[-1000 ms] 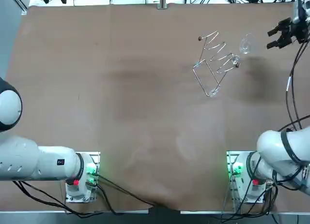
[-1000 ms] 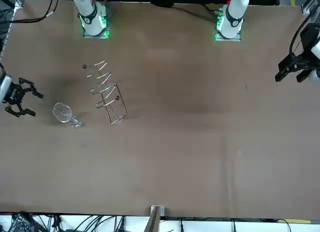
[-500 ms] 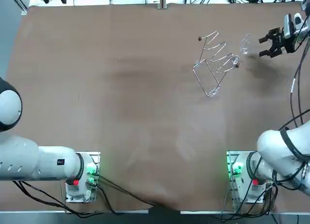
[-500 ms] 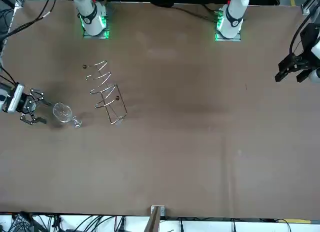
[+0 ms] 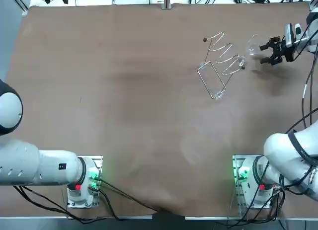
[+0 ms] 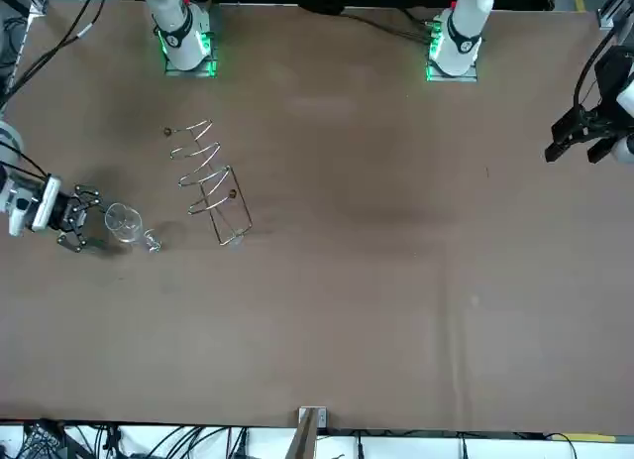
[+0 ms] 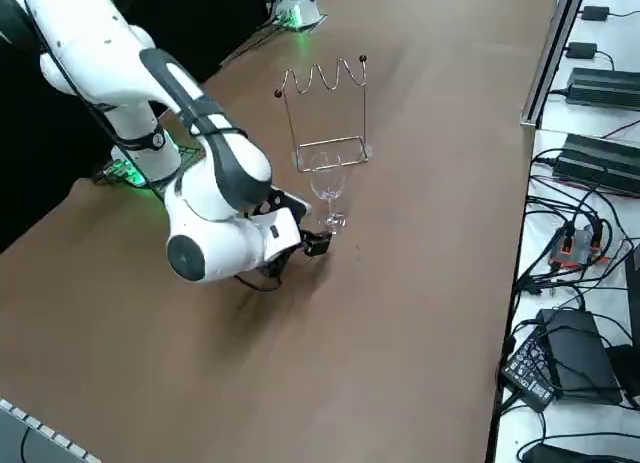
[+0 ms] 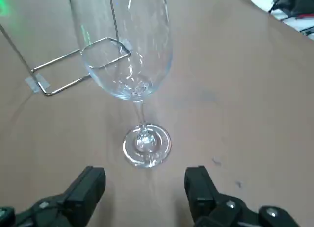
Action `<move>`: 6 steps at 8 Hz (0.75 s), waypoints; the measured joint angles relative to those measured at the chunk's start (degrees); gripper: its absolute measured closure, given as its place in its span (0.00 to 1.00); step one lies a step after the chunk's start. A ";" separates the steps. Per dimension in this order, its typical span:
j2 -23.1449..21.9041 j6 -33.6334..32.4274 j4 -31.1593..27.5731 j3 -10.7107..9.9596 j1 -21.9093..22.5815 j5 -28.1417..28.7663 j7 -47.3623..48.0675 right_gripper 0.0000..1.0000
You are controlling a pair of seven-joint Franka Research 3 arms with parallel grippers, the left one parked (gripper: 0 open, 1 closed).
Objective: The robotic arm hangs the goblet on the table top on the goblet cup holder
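Note:
A clear goblet (image 5: pixel 252 45) (image 6: pixel 124 224) stands upright on the brown table (image 5: pixel 124 91), just beside the wire goblet holder (image 5: pixel 220 66) (image 6: pixel 208 181). My right gripper (image 5: pixel 264 52) (image 6: pixel 87 218) hangs low over the table on the goblet's outer side, a short way from its foot. Its fingers are open and hold nothing. In the right wrist view the goblet (image 8: pixel 128 55) stands just beyond the gripper (image 8: pixel 143 185), its stem in line with the gap, and the holder (image 8: pixel 78 65) lies behind it. The right side view shows the gripper (image 7: pixel 318 241) near the goblet's (image 7: pixel 327 183) foot.
The holder (image 7: pixel 330 113) has a zigzag top rail and a rectangular base frame, right behind the goblet. The table's right edge (image 7: pixel 535 83) runs close by, with cables and power units (image 7: pixel 590 173) beyond it. Open tabletop stretches to the left.
My right gripper has come in from the table's right edge and dropped lower, closing on the goblet. The goblet and holder have not moved.

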 joint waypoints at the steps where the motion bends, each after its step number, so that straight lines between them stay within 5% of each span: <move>1: 0.99 -0.02 0.21 0.28 0.15 0.98 -1.04 0.00; 6: 3.73 0.69 0.40 1.16 2.94 3.49 -2.54 0.00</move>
